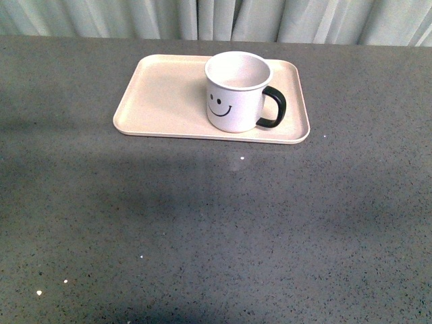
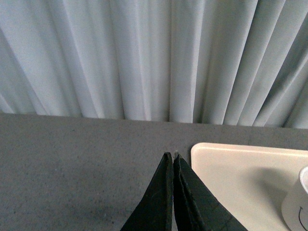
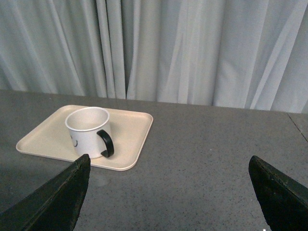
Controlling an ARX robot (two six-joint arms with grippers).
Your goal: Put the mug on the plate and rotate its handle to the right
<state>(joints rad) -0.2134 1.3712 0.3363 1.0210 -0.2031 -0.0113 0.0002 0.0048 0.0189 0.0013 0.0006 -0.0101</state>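
Note:
The white mug [image 1: 236, 91] with a black smiley face stands upright on the right half of the pale pink-beige plate [image 1: 162, 94]. Its black handle [image 1: 275, 106] points to the right. Neither gripper shows in the front view. In the left wrist view my left gripper [image 2: 172, 156] is shut and empty, just off the plate's corner [image 2: 211, 154], with the mug's edge [image 2: 297, 207] at the far right. In the right wrist view my right gripper [image 3: 168, 161] is open wide and empty, well back from the mug [image 3: 87, 131] and its handle [image 3: 107, 143] on the plate [image 3: 130, 130].
The grey speckled table [image 1: 216, 229] stretches all round the plate. A pale pleated curtain [image 1: 216, 19] hangs along the table's far edge.

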